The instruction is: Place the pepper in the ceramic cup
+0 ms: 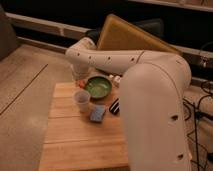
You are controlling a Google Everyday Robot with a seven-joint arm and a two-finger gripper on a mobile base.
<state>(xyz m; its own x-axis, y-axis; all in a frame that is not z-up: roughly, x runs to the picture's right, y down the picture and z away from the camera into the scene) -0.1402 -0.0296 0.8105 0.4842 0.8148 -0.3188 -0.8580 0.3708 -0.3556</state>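
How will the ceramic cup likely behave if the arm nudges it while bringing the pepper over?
The ceramic cup stands upright, taller than wide, so a sideways nudge could tip it. On the smooth wooden table it may slide first. The gripper is just behind it, by the pepper.
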